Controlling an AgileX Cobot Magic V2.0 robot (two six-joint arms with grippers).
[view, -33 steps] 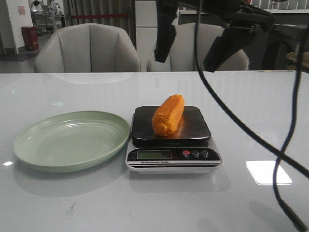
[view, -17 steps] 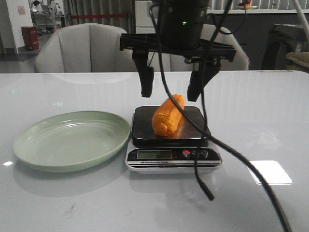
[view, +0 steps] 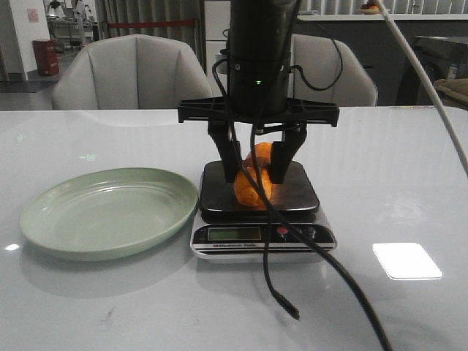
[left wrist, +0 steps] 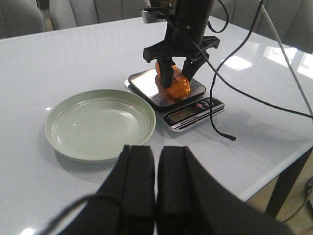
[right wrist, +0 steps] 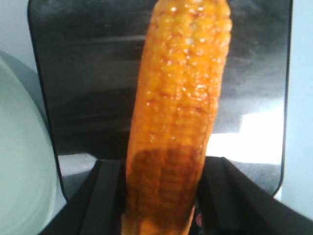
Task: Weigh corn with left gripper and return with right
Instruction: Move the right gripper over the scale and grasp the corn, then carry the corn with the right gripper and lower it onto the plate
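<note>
The orange-yellow corn (view: pixel 245 191) lies lengthwise on the dark platform of the digital scale (view: pixel 296 196). My right gripper (view: pixel 256 167) has come straight down over it. Its two black fingers press on both sides of the cob, which still rests on the scale. The right wrist view shows the corn (right wrist: pixel 178 98) filling the gap between the fingers (right wrist: pixel 105 196). The pale green plate (view: pixel 110 212) sits empty to the left of the scale. My left gripper (left wrist: pixel 156 149) is shut and empty, drawn back on the near side of the plate (left wrist: pixel 100 122), and hidden from the front view.
A thin black cable (view: pixel 285 303) hangs from the right arm and trails over the table in front of the scale. Two grey chairs (view: pixel 135 73) stand behind the table. The table's edge (left wrist: pixel 274 161) shows in the left wrist view.
My right gripper has swung in from high at the right, come down over the scale, and narrowed its fingers onto the corn. The corn, scale and plate have not moved.
</note>
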